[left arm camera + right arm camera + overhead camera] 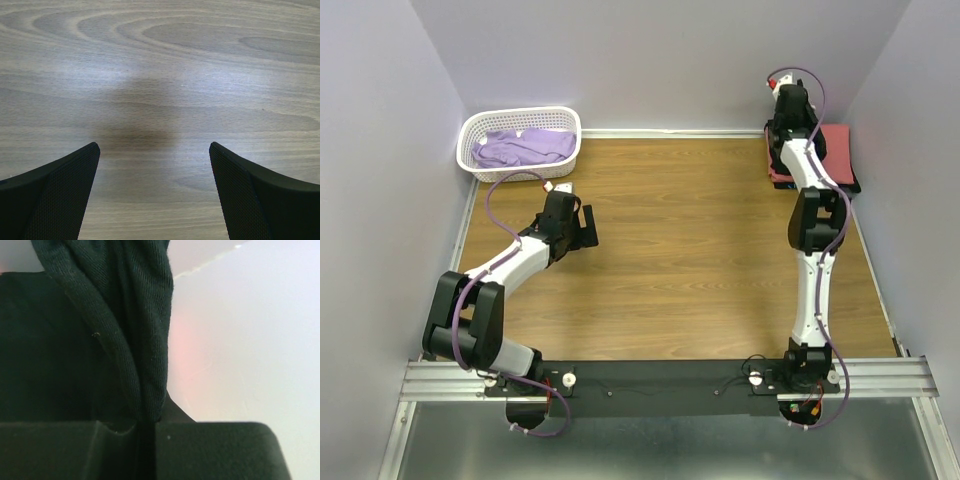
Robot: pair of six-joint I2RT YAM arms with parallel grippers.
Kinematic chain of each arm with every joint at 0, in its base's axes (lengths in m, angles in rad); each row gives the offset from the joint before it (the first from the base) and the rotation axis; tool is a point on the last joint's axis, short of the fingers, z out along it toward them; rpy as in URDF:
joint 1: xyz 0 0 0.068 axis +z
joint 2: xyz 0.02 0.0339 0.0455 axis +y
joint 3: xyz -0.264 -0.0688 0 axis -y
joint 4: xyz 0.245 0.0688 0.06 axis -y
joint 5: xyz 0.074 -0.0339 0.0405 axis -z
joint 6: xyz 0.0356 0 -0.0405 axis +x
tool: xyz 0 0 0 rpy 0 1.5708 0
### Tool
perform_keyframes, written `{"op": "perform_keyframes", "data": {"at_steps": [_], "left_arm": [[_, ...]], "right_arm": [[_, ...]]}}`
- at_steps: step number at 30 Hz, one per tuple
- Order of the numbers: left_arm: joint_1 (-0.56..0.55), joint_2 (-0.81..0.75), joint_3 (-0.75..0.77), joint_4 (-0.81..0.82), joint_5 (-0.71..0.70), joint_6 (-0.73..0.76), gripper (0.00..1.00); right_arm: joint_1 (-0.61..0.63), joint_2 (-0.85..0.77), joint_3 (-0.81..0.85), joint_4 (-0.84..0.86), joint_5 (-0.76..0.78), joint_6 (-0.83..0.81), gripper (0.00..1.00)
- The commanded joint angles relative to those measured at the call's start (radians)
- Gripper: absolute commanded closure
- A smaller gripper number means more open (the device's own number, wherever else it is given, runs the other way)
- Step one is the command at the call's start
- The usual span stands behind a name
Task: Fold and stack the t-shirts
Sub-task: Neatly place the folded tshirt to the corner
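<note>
My right gripper point(147, 422) is shut on a fold of the plain black t-shirt point(127, 315), which bunches up from between the jaws. In the top view my right arm's wrist point(790, 105) reaches to the far right corner, over a stack with the coral-red t-shirt point(835, 143) on a dark layer point(847, 186). The fingers themselves are hidden there. The lavender t-shirt point(525, 147) lies crumpled in the white basket point(470, 150). My left gripper point(582, 225) is open and empty over bare wood, as the left wrist view point(155, 150) also shows. A small blue-teal mark is visible on the dark layer.
The basket stands at the far left corner against the wall. Pale walls close in the table point(670, 260) on the left, back and right. The arms' black mounting rail point(660, 378) runs along the near edge.
</note>
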Motion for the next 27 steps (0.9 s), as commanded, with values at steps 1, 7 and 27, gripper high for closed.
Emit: {"op": "perform_keyframes", "data": {"at_steps": [1, 7, 27], "left_arm": [[0.004, 0.002, 0.02, 0.015, 0.013, 0.015, 0.02], [0.003, -0.004, 0.017, 0.02, 0.019, 0.016, 0.02], [0.003, -0.161, 0.009, 0.04, 0.0, 0.013, 0.02]], "right_arm": [[-0.002, 0.05, -0.051, 0.259, 0.11, -0.099, 0.86], [-0.002, 0.104, -0.1, 0.508, 0.23, -0.223, 0.33], [0.001, -0.361, -0.328, 0.219, 0.102, 0.146, 0.0]]}}
